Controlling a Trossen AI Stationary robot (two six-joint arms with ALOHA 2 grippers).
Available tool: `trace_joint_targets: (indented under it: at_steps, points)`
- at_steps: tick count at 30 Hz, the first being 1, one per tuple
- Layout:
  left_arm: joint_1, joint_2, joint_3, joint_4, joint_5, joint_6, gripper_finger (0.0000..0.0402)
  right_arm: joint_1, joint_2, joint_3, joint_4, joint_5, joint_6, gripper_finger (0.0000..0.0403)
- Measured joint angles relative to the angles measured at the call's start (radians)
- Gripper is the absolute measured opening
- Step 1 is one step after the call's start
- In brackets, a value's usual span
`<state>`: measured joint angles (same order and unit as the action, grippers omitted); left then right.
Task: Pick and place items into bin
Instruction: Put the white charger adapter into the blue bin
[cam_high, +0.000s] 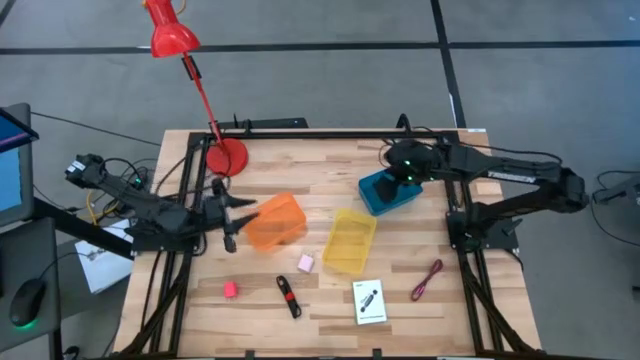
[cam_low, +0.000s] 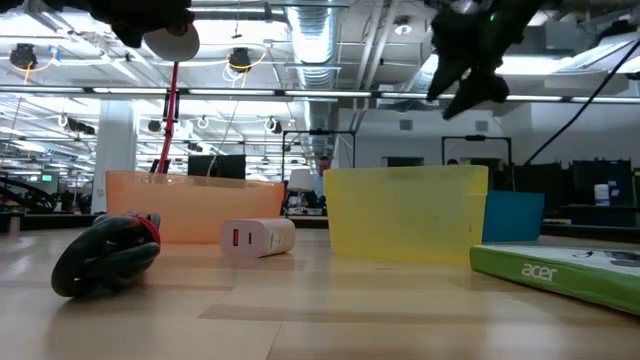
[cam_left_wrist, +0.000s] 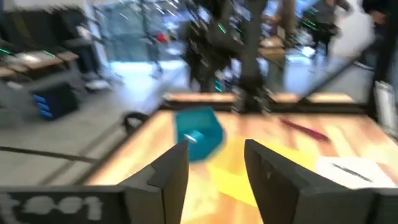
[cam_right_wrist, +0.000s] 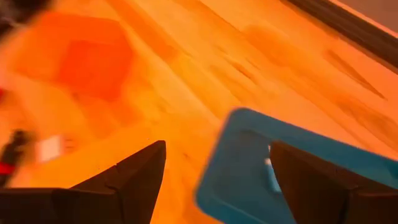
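My right gripper (cam_high: 405, 172) hangs open above the blue bin (cam_high: 390, 192) near the table's far edge. In the right wrist view, a small pale blue thing (cam_right_wrist: 273, 177) lies inside that bin under the gripper (cam_right_wrist: 217, 149). My left gripper (cam_high: 240, 222) is open beside the left side of the orange bin (cam_high: 278, 222), holding nothing. On the table nearer the front lie a pink cube (cam_high: 231, 289), a pale pink cube (cam_high: 305, 263), the bundled black cable with a red tie, the flat white-and-green box (cam_high: 370, 301) and the dark red cord (cam_high: 427, 280).
A yellow bin (cam_high: 350, 240) stands between the orange and blue bins. The red desk lamp's base (cam_high: 228, 157) sits at the far left of the table, and its stem leans away beyond the far edge. Bare wood lies along the near edge around the loose items.
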<state>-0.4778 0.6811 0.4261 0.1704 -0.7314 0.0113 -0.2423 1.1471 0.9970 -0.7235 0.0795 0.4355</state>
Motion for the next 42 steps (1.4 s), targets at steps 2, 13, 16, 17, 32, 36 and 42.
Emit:
trace_joint_targets:
  at_steps: [2, 13, 16, 17, 32, 36, 42]
  points:
    - [0.000, 0.066, 0.015, -0.015, 0.047, -0.054, 0.0159, 0.038, -0.009, 0.000, 0.028, 0.000, 0.001, 0.0286]
    - [0.000, 0.414, 0.266, -0.247, 0.209, -0.134, 0.0165, 0.211, 0.070, 0.000, 0.082, -0.001, -0.041, 0.0286]
    - [0.005, 0.537, 0.354, -0.259, 0.230, -0.099, 0.0165, 0.268, 0.091, -0.001, 0.188, -0.003, -0.071, 0.0286]
    - [0.009, 0.573, 0.383, -0.260, 0.236, -0.087, 0.0165, 0.282, 0.096, -0.001, 0.218, -0.003, -0.077, 0.0286]
    - [0.173, 0.935, 0.600, -0.403, 0.680, -0.009, 0.0168, 0.365, 0.090, 0.009, 0.195, -0.003, -0.077, 0.0286]
    - [0.196, 0.971, 0.600, -0.419, 0.750, 0.031, 0.0182, 0.375, 0.097, 0.009, 0.182, -0.002, -0.077, 0.0286]
    - [0.229, 1.010, 0.600, -0.408, 0.794, 0.075, 0.0218, 0.387, 0.097, 0.009, 0.184, -0.002, -0.077, 0.0286]
